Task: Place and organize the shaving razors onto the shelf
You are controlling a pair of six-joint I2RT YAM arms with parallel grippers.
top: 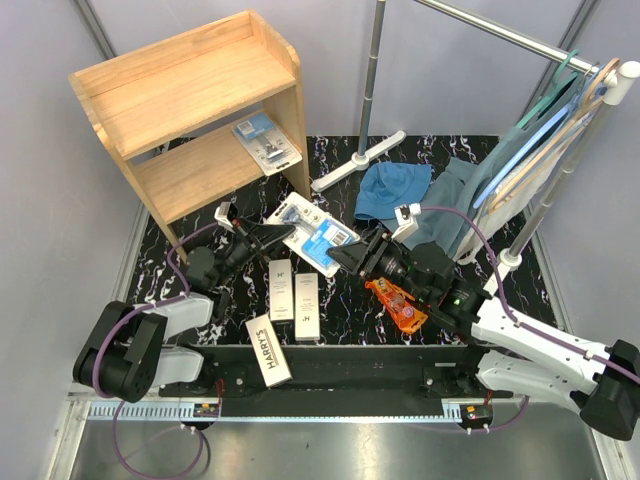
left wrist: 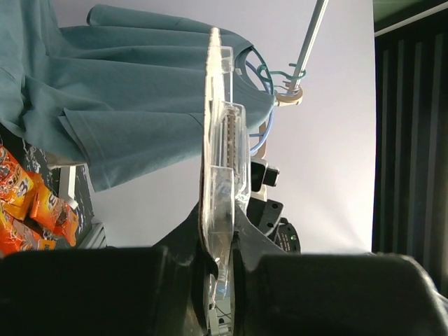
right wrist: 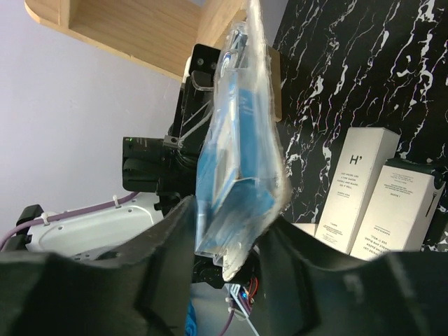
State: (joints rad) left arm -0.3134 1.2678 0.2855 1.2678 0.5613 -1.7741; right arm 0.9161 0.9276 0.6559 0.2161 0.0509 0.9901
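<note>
Leftmost, the shelf [top: 190,75] stands at the far corner of the black marbled table [top: 470,160]. Its top level is bare, and a second blister pack [top: 267,140] lies flat near the right end of its lower level.

In front of the shelf, the left gripper [top: 262,236] has its fingers clamped on the near edge of a blue-and-clear blister pack [top: 315,233]. The left wrist view shows that pack [left wrist: 218,140] edge-on, pinched tight between the two dark pads. It is held above the table, between the two grippers and just off the shelf's front right leg.

Below it lie three Harry's boxes. Two [top: 281,290] [top: 306,305] sit side by side, pointing away from the arms. The third [top: 268,350] rests at an angle nearer the arm bases.

At the pack's other end, the right gripper [top: 348,256] has one finger on each side of the pack [right wrist: 238,161]. The fingers sit close against the plastic, but I cannot tell whether they press it.

Just right of that, under the right arm, lies an orange pack [top: 398,305]. Farther back a blue cloth [top: 393,190] sits crumpled on the table. Beyond it, the metal clothes rack [top: 373,70] carries teal shirts [top: 520,160] on hangers at the right edge.
</note>
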